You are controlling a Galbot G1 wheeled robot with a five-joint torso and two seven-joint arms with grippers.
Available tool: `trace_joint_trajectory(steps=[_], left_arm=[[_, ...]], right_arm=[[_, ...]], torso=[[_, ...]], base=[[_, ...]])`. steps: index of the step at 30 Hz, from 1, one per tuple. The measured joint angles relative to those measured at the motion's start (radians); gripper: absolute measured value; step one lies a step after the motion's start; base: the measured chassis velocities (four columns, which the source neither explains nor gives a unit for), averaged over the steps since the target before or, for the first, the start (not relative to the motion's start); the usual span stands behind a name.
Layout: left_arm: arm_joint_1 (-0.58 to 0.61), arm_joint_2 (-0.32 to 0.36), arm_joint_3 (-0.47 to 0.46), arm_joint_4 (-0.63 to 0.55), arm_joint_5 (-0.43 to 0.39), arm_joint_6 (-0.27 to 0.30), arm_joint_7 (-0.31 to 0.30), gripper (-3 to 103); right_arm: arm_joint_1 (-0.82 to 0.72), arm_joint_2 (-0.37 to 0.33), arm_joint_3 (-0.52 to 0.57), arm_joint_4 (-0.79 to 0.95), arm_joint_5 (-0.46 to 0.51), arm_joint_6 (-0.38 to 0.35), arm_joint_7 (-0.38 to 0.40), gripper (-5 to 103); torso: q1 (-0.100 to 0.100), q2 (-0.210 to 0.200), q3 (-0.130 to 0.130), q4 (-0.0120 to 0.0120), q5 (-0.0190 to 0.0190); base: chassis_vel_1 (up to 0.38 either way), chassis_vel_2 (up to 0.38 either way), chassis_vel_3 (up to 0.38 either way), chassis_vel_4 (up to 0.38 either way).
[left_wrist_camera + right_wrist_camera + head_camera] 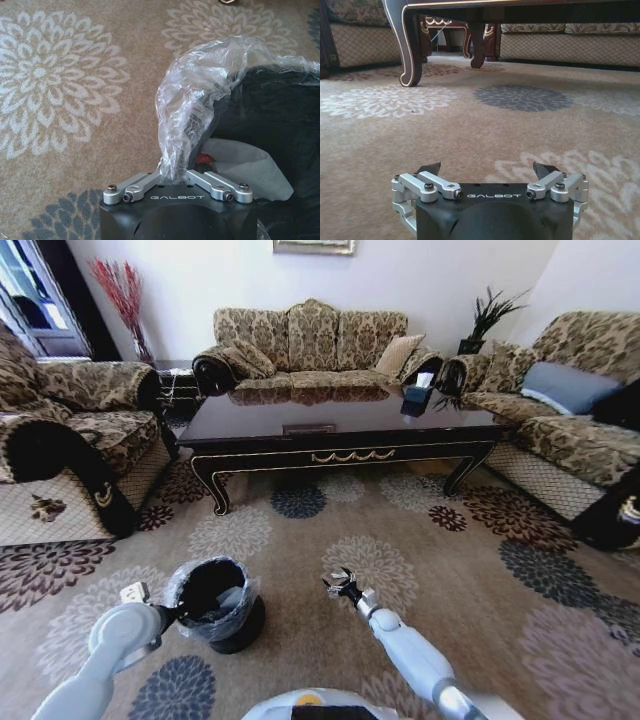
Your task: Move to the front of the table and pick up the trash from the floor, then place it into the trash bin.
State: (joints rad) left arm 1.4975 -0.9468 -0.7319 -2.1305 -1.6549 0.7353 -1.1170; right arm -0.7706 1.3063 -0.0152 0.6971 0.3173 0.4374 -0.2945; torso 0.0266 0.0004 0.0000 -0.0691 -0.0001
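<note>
The black trash bin with its translucent liner stands on the carpet at my lower left. My left gripper is at the bin's near rim, and the left wrist view shows this gripper shut on the liner-covered rim. Inside the bin lies trash: a crumpled white paper and a small red bit. My right gripper hovers low over the carpet to the right of the bin, open, nothing between its fingers. The dark glossy table stands ahead, its curved leg in the right wrist view.
Patterned sofas ring the table: an armchair on the left, a couch behind, another on the right. A dark tissue box sits on the table's far right. Open flowered carpet lies between me and the table.
</note>
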Motion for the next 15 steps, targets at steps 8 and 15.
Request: trace_joint_trajectory(steps=[8,15], left_arm=[[-0.005,-0.002,0.003,-0.02,-0.001,0.0,0.001,0],[-0.011,0.002,0.006,-0.032,-0.005,0.0,0.001,0]], right_arm=[[0.074,0.012,0.004,-0.143,-0.071,0.041,-0.018,100],[0.102,0.015,0.025,-0.231,-0.11,0.062,-0.046,100]], torso=[[0.0,0.0,0.0,-0.0002,0.0],[0.0,0.0,0.0,-0.0002,0.0]], base=[[0.0,0.0,0.0,0.0],[0.0,0.0,0.0,0.0]])
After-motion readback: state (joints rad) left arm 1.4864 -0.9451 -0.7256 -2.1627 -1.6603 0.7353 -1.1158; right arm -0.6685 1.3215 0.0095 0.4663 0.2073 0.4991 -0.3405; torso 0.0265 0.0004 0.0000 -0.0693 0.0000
